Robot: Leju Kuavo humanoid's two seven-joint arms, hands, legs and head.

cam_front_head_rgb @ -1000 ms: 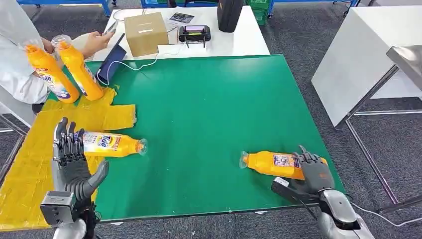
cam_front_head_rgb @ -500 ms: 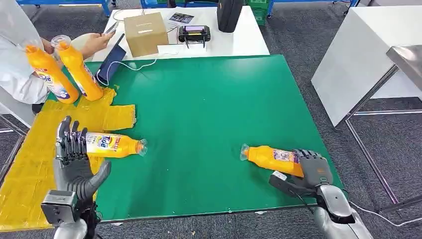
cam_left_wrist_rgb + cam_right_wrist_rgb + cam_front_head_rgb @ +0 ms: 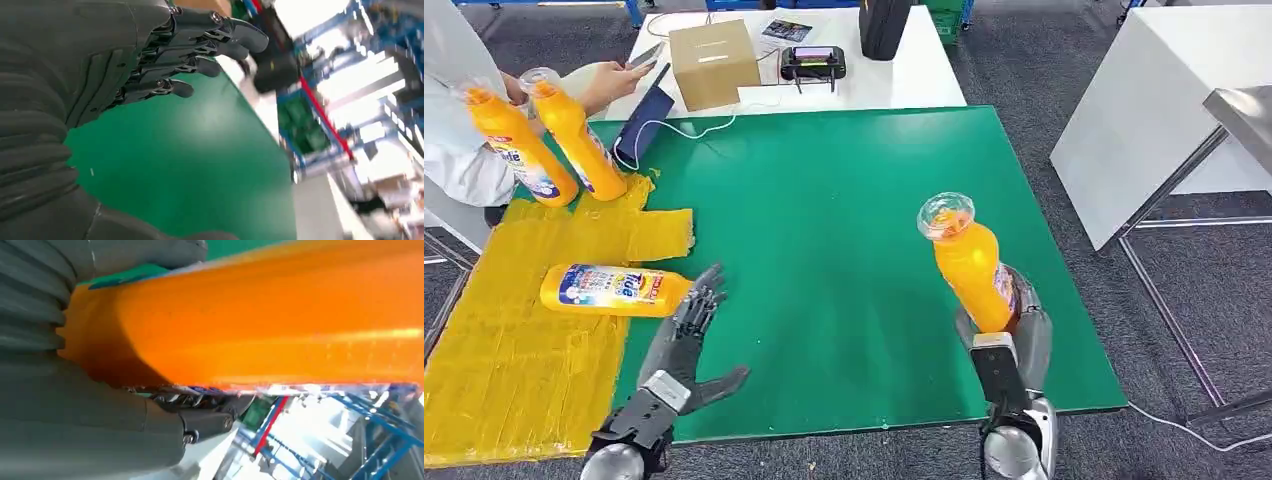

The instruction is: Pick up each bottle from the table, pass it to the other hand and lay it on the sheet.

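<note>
The orange plastic bottle lying on the yellow sheet is showing the brand "Tide" in blue letters on its mostly white label. The orange bottle standing upright at the far left is showing part of the same word.

The head view is bright and evenly lit, sharp across the green table; shadows there are faint and soft; the left wrist view is smeared toward three o'clock, where white glare blows out the background; in the right wrist view the orange bottle is blurred, with glare at five o'clock.
</note>
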